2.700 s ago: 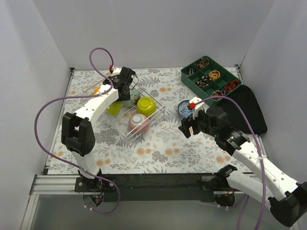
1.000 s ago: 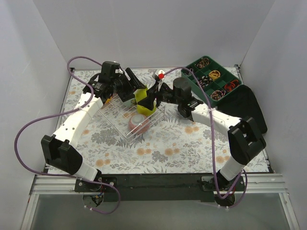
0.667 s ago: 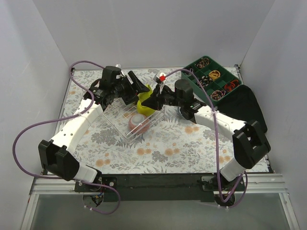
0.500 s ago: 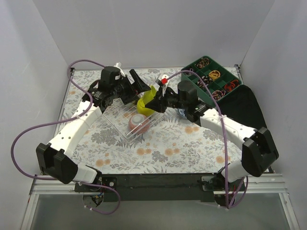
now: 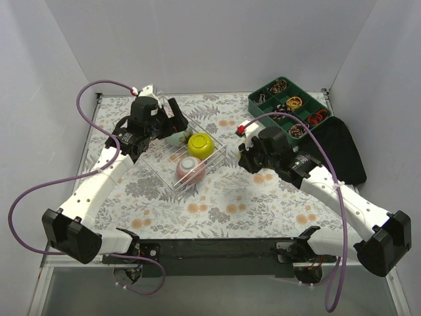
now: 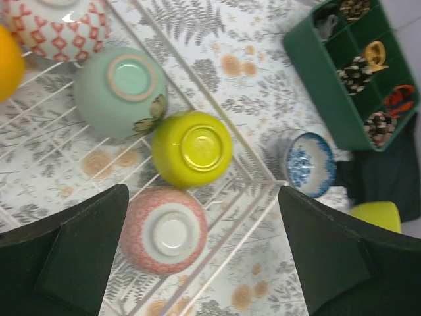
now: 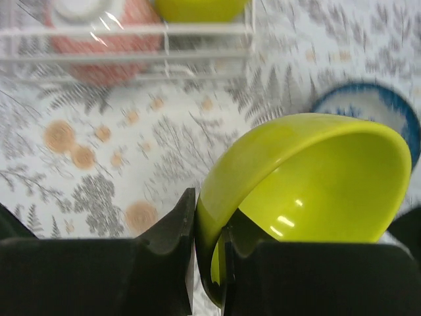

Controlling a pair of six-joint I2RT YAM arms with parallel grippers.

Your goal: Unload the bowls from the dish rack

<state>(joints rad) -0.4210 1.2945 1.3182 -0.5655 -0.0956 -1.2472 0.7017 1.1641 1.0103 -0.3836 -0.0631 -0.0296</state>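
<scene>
Since a second ago the right arm has drawn back from the dish rack (image 5: pixel 161 164), taking the held yellow-green bowl (image 7: pixel 309 178) with it, and the left gripper (image 6: pixel 204 253) has released and spread to full width. The rack lies directly below the left jaws, which now hold nothing. The right gripper (image 7: pixel 209 245) is almost closed and pinches the wall of the held bowl, one finger inside and one outside, so the bowl hangs tilted in front of the jaws. Just beyond it a blue-white bowl (image 7: pixel 368 105) sits on the table, already unloaded. Between the left jaws I see the second yellow-green bowl (image 6: pixel 192 148), a pink bowl (image 6: pixel 164 230) and a mint bowl (image 6: pixel 122 92), all upside down, probably for draining. I judge that setting down comes next.
</scene>
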